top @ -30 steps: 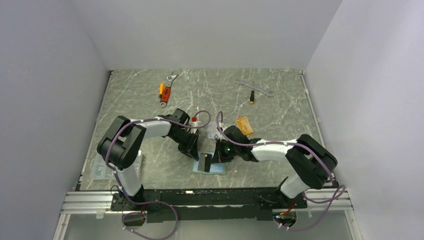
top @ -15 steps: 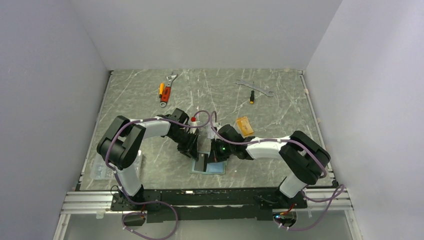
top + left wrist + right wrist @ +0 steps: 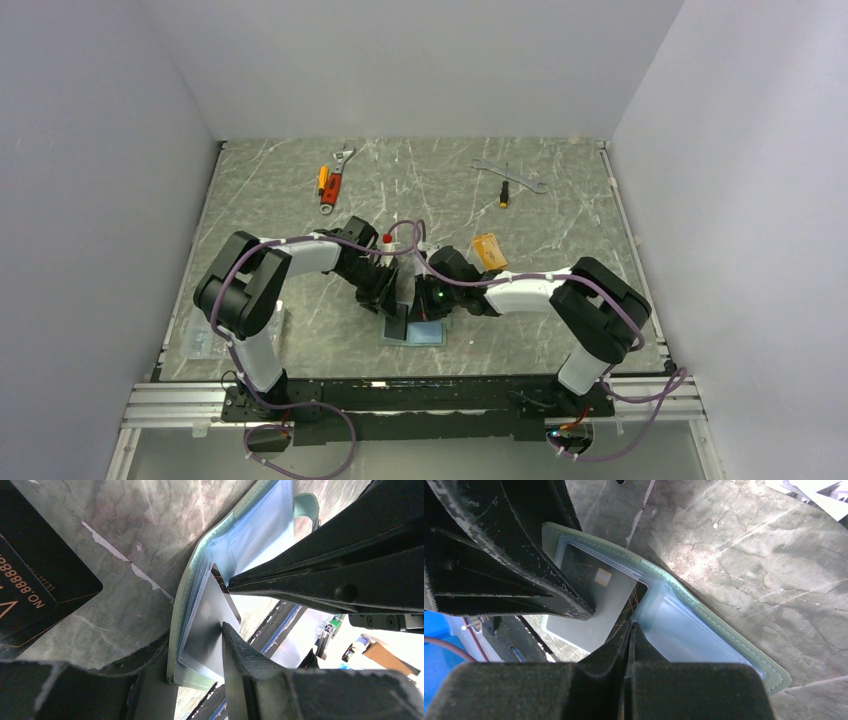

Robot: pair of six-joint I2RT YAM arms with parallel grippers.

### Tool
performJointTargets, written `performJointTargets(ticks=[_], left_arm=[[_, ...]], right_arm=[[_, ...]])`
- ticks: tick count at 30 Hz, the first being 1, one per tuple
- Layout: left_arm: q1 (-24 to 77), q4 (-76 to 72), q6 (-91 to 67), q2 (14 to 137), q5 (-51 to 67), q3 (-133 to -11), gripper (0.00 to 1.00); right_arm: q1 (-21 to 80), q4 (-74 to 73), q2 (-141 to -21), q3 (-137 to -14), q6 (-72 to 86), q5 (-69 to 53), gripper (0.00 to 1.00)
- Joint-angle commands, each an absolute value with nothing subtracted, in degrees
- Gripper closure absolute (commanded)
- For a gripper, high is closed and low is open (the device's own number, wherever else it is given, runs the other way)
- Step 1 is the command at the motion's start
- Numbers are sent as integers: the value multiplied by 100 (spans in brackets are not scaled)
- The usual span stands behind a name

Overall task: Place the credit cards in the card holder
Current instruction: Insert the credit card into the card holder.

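Pushing a dark card [image 3: 584, 620] into the open card holder [image 3: 704, 635] looks like the step now. The dark card sits partway in its pocket. The right pincer [image 3: 631, 627], closed tight, pokes the card's edge. The left pincer [image 3: 192, 640] sits around the card holder's edge; I cannot tell if it squeezes. Next, I think, comes a gentle push deeper.

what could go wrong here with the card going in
1. The black card looks only partway in the card holder; released now, it may slip out.
2. The right gripper and left gripper crowd the same flap; their jaws could collide or drag the holder.
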State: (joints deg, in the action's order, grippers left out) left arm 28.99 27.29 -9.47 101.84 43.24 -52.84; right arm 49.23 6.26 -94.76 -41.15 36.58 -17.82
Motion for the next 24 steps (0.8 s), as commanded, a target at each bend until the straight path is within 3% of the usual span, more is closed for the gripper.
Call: performJointTargets(ticks=[1, 6, 17, 24], left_arm=[[2887, 2742, -785, 10107, 4237, -5361, 63], [2803, 2879, -673, 10163, 4206, -5476, 64], [2547, 3951, 573, 9994, 3629, -6161, 51], [2544, 3678, 753, 9831, 3198, -5736, 56]], right_arm=[[4882, 842, -9182, -3988, 3660, -1414, 100], [4713, 989, -9243, -3882, 3771, -1460, 100], [4728, 991, -9403, -3719, 3815, -1344, 100], [4729, 876, -9230, -3669, 3838, -1228, 100]])
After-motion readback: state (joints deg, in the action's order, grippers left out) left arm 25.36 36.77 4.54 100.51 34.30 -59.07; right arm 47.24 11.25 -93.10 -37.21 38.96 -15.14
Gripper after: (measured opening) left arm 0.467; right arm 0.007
